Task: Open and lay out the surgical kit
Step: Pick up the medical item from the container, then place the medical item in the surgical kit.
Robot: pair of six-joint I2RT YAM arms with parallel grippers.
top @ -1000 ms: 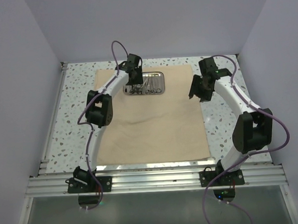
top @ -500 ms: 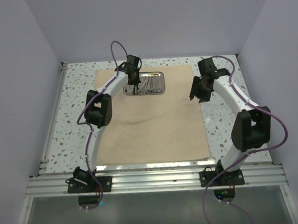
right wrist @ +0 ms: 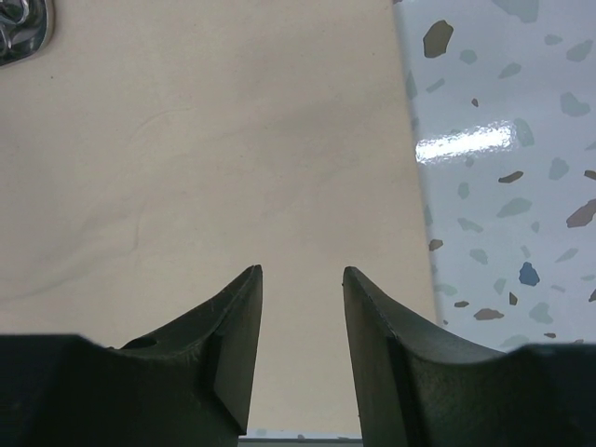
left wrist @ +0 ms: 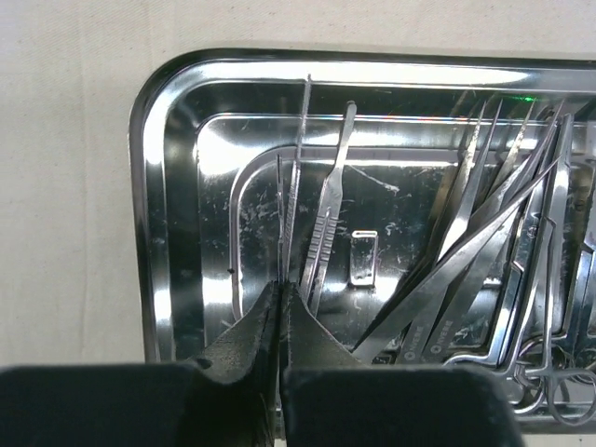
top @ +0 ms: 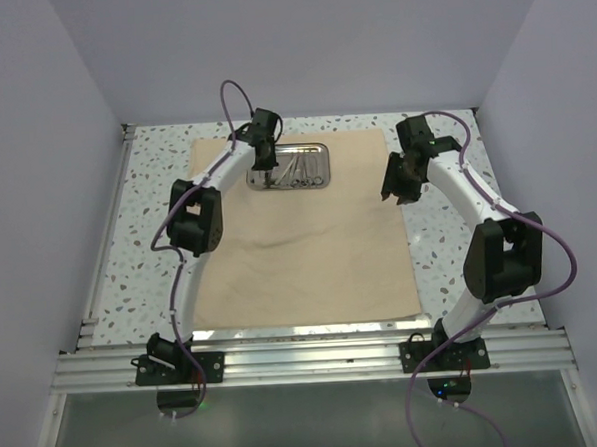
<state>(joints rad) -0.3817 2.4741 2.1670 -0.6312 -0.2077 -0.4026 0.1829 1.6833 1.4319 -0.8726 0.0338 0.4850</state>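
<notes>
With the left gripper (left wrist: 279, 289) shut and empty over the tray (left wrist: 149, 186), a scalpel handle lay loose below, while the right gripper (right wrist: 303, 272) hung half-open and empty.

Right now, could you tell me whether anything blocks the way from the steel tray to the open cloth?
Nothing visible does: the large beige cloth lies bare on the near side of the shiny rectangular steel tray.

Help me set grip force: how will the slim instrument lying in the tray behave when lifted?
Likely stiff: the slim instrument is straight, thin metal. Probably slippery and apt to pivot, being polished, if pinched at one end by the left gripper. Likely light, lifting clear of the crossed instruments beside it.
</notes>
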